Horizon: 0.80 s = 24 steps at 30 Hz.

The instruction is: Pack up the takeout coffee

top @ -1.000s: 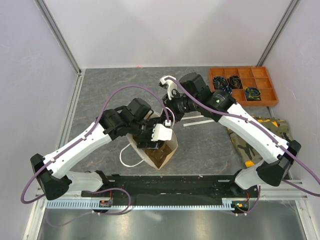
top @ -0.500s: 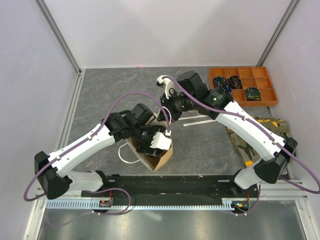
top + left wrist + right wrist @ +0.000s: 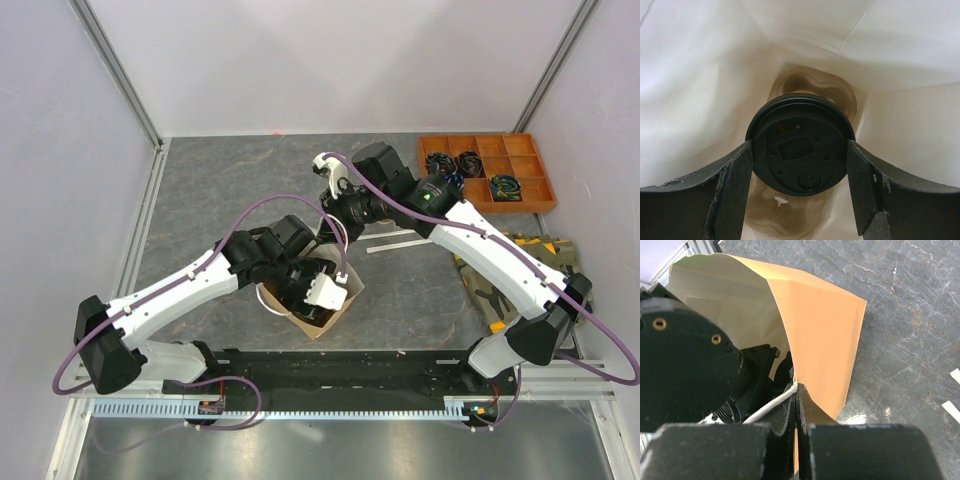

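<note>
Grey stone tabletop (image 3: 220, 190). L gripper (image 3: 799, 167) down inside paper bag (image 3: 815, 330), clamped on black-lidded cup (image 3: 800, 142). R gripper (image 3: 796, 405) pinched tight on bag rim.

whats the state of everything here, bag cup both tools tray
bag, open at the top, rim pinched by the right tool
cup, lid on, inside the bag, gripped at the lid
left tool, closed on the cup
right tool, shut on the bag rim
tray, some compartments hold cables
</note>
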Motion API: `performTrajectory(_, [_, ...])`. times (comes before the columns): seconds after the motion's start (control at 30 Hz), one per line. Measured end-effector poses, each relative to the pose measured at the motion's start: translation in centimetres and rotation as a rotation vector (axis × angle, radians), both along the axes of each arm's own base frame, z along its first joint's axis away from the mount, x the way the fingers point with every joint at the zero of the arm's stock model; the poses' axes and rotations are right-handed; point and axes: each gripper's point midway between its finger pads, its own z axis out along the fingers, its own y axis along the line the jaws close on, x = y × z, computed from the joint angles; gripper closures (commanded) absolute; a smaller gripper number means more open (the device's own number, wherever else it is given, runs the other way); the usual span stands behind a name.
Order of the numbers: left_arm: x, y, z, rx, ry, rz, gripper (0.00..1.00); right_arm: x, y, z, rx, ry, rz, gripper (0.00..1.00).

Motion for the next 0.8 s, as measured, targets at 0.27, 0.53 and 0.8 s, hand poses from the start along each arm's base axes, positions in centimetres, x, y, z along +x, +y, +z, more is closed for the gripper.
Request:
performTrajectory(0.27, [0.1, -0.7, -0.6, 0.020, -0.016, -0.022, 0.74, -0.1, -0.3, -0.4, -0.018, 0.008, 0.001, 1.00])
performTrajectory(0.53, [-0.3, -0.4, -0.3, 0.098, 0.003, -0.048, 0.75, 0.0, -0.2, -0.2, -0.011, -0.005, 0.011, 1.00])
performTrajectory(0.8, [-0.8, -1.1, -1.3, 0.130, 0.048, -0.089, 0.75, 0.4, -0.4, -0.3, -0.017, -0.015, 0.000, 1.00])
